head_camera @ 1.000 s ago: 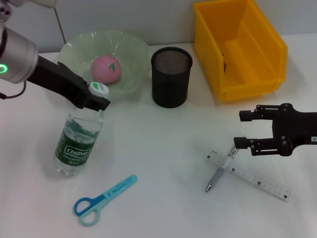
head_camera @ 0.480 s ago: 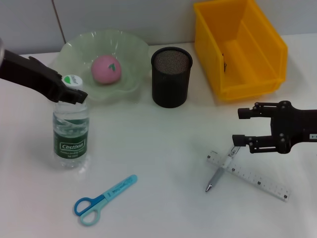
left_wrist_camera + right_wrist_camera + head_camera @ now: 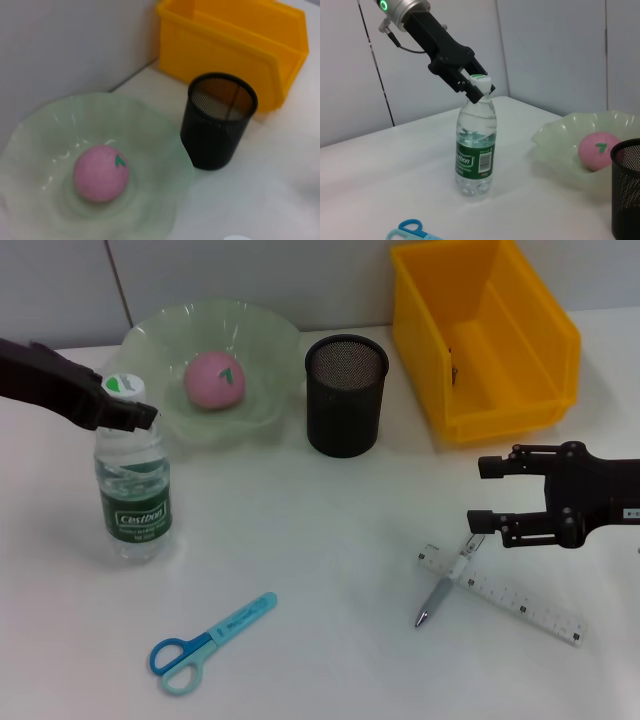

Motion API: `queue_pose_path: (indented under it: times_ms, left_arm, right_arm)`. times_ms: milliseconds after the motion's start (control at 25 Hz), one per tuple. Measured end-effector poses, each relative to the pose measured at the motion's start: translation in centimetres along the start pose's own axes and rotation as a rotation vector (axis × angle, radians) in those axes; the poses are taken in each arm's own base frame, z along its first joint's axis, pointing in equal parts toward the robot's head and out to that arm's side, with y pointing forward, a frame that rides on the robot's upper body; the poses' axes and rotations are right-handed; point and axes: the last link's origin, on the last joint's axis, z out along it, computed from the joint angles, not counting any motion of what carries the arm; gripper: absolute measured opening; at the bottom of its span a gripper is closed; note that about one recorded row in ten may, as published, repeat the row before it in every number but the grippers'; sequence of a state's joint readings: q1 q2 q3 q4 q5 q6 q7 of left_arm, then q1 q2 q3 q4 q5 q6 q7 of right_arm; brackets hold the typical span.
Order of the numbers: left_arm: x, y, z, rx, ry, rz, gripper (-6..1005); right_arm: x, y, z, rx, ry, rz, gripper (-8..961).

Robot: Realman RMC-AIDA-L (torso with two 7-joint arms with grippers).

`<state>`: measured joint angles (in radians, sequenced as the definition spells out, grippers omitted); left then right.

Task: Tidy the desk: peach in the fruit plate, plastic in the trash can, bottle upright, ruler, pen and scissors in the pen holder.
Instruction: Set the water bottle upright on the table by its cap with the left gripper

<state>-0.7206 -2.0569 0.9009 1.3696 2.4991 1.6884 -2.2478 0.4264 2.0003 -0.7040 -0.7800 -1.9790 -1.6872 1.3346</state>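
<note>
Tipped upright since last check: bottle [image 3: 131, 495], cap clenched in left gripper [image 3: 135, 412], apparently resting on desk [image 3: 320, 540]. Right gripper [image 3: 484, 493] spread open above pen [image 3: 447, 583] and ruler [image 3: 503, 592].

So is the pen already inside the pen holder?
No. In the head view the pen lies on the desk, crossing the ruler, well apart from the black mesh pen holder.
</note>
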Motion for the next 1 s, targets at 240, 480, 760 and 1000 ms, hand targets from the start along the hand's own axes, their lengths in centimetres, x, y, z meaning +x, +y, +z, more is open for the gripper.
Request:
queue_pose_path:
  times_ms: [240, 480, 760, 1000]
  left_arm:
    - [-0.5, -0.6, -0.3, 0.014, 0.053, -0.002, 438]
    - [-1.4, -1.1, -0.2, 0.03, 0.133, -0.018, 439]
    - [-2.1, -1.5, -0.1, 0.045, 0.212, -0.04, 439]
    - [-3.3, -1.7, 0.2, 0.037, 0.257, -0.059, 439]
  right_arm:
    - [0.0, 0.0, 0.0, -0.001, 0.0, 0.002, 748]
    - [0.0, 0.0, 0.0, 0.0, 0.0, 0.002, 748]
    - [0.1, 0.0, 0.0, -0.001, 0.003, 0.002, 748]
    - [0.0, 0.0, 0.0, 0.0, 0.004, -0.001, 748]
